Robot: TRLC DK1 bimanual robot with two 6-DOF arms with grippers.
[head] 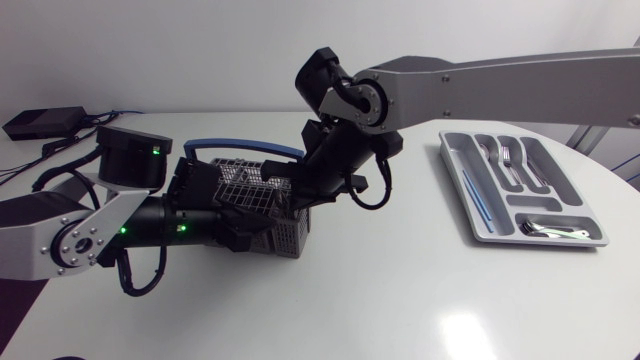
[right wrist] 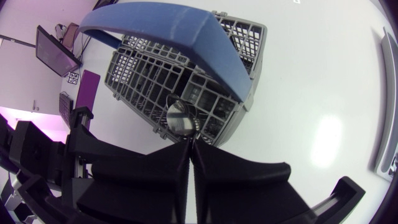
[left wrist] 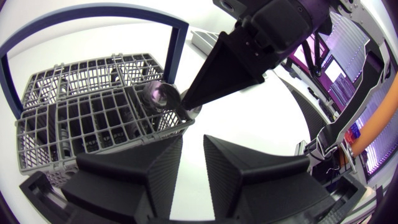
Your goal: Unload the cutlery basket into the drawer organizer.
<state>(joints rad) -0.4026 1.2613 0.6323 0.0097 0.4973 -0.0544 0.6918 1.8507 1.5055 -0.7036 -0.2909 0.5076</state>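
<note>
The grey mesh cutlery basket [head: 240, 185] with a blue handle [head: 240, 143] stands left of the table's middle. My right gripper [right wrist: 189, 148] reaches down into its near corner and is shut on the rim of a spoon's round bowl [right wrist: 180, 118]. From the left wrist, the same spoon [left wrist: 158, 96] sits at the tip of the right gripper [left wrist: 185, 104]. My left gripper [left wrist: 193, 142] is against the basket [left wrist: 93, 118] at that corner. Its fingers stand slightly apart, with bare table showing between them. The grey drawer organizer [head: 452, 170] lies at the right.
The organizer holds forks [head: 505, 160], a thin blue-handled piece [head: 475, 195] and spoons [head: 550, 230] in separate compartments. White table lies between the basket and the organizer and along the front. Both arms crowd over the basket.
</note>
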